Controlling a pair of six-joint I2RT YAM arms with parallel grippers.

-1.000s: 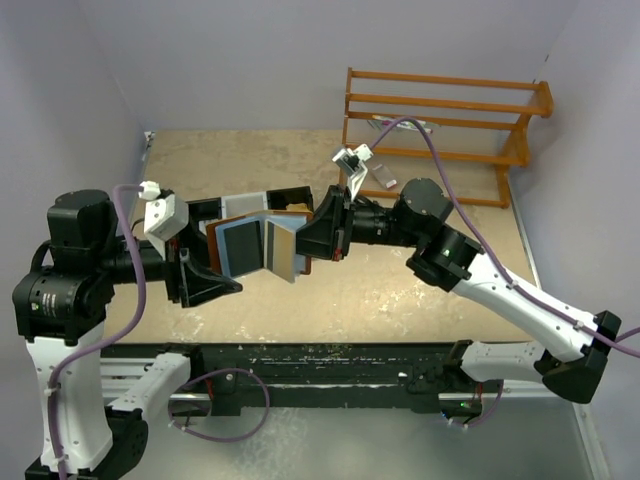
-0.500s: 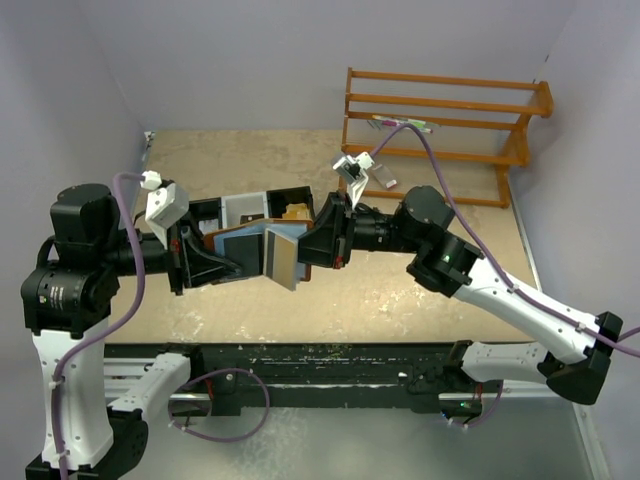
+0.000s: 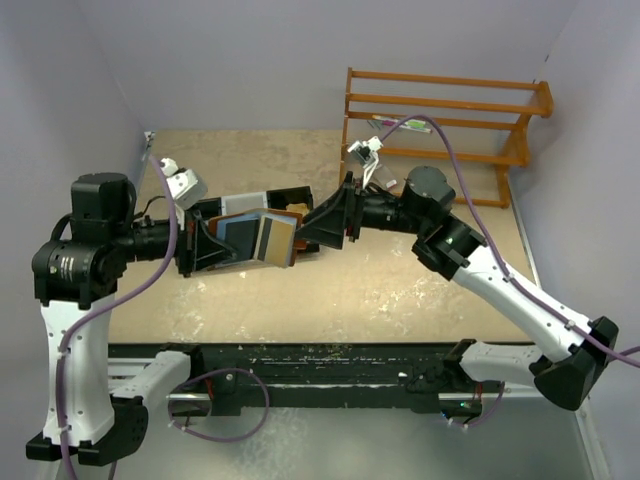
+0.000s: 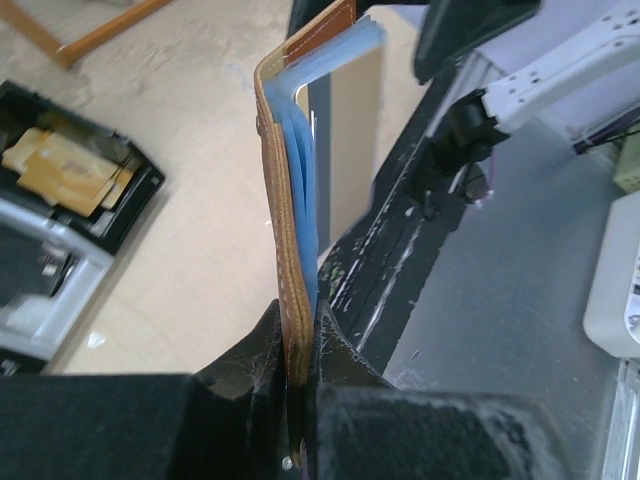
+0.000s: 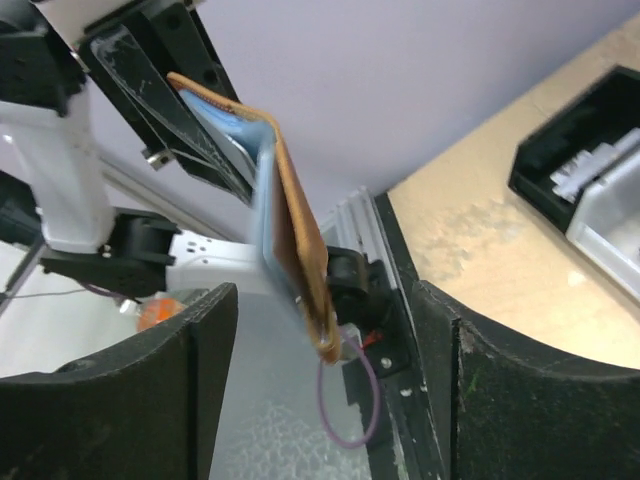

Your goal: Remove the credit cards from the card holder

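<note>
Card holder (image 4: 288,250): light, floppy leather, clamped by left gripper (image 4: 300,400); right gripper (image 5: 322,335) spread wide facing its free flap. Credit cards (image 4: 348,150) look slick; pinch the exposed edge.

Black-and-white arms (image 3: 520,300), purple cables (image 3: 61,400)

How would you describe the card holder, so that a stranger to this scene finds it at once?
Start at the middle of the table, by the black tray. There the left gripper pinches the card holder in the air. It is the only brown leather case, folded open, with light blue lining.
</note>
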